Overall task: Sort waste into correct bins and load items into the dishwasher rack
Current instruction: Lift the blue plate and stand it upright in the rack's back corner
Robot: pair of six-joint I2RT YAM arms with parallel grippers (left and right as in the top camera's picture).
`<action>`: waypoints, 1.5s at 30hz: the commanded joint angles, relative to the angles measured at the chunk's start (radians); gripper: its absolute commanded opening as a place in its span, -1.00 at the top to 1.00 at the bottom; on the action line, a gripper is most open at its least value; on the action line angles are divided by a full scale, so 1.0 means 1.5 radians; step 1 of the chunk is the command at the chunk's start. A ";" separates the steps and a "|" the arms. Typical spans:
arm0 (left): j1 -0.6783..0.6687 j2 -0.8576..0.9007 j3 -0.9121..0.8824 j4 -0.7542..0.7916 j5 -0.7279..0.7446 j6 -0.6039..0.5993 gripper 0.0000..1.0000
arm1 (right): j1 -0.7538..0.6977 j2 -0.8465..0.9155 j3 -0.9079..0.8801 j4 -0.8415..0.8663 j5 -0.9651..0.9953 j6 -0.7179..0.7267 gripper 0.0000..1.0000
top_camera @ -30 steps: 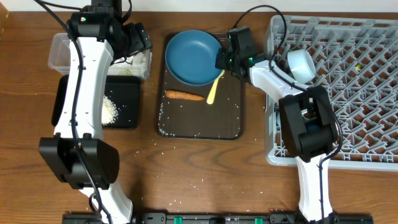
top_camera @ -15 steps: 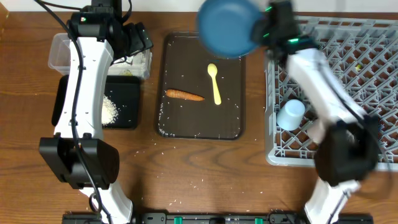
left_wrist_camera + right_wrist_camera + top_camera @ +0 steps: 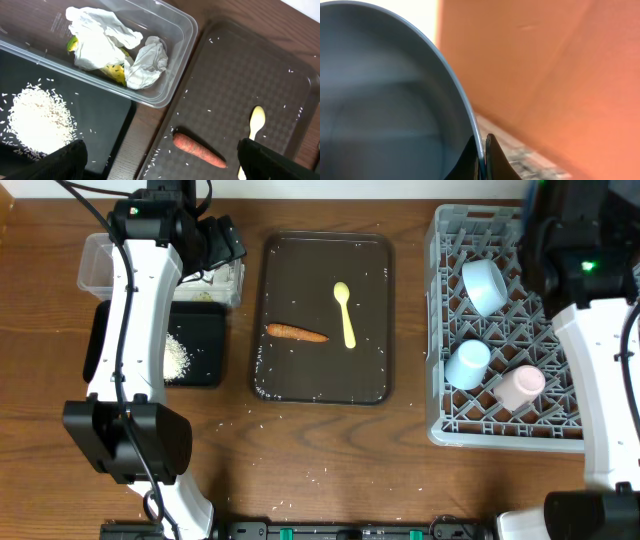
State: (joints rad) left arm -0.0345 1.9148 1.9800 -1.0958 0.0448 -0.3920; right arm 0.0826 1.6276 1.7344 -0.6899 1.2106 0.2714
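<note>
Overhead, largest first: what does the dishwasher rack (image 3: 600, 380) hold?

Three things, all on its left side: one white bowl (image 3: 483, 285) and two small cups, a pale blue one (image 3: 467, 364) and a pink one (image 3: 520, 387), just beside each other.

And the brown serving tray (image 3: 300, 270)?

One carrot piece (image 3: 297, 333) and one yellow spoon (image 3: 345, 313), near each other but apart, with loose rice grains scattered about.

The two bins?

The clear tub (image 3: 182, 55) has crumpled white tissue (image 3: 100, 35) lying over a yellow-green wrapper (image 3: 115, 74). The black tray (image 3: 95, 130), touching the tub, carries one pile of rice (image 3: 37, 120).

The arms?

The left gripper (image 3: 160, 150) hangs above tub and tray, jaws spread wide, nothing between them. The right gripper (image 3: 481, 155) has its fingers pinched tight on the rim of the blue bowl (image 3: 395, 100) — the wrist view shows that rim and the bowl's inside, and it hangs high up, but I cannot tell just where.
</note>
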 commanded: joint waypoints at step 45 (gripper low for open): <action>0.002 -0.005 0.006 -0.002 -0.013 0.002 -0.97 | -0.157 0.281 0.002 0.163 -0.263 -0.774 0.97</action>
State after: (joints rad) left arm -0.0345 1.9148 1.9800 -1.0962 0.0448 -0.3920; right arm -0.1791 2.0006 1.7687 -0.4099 1.0309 -0.8375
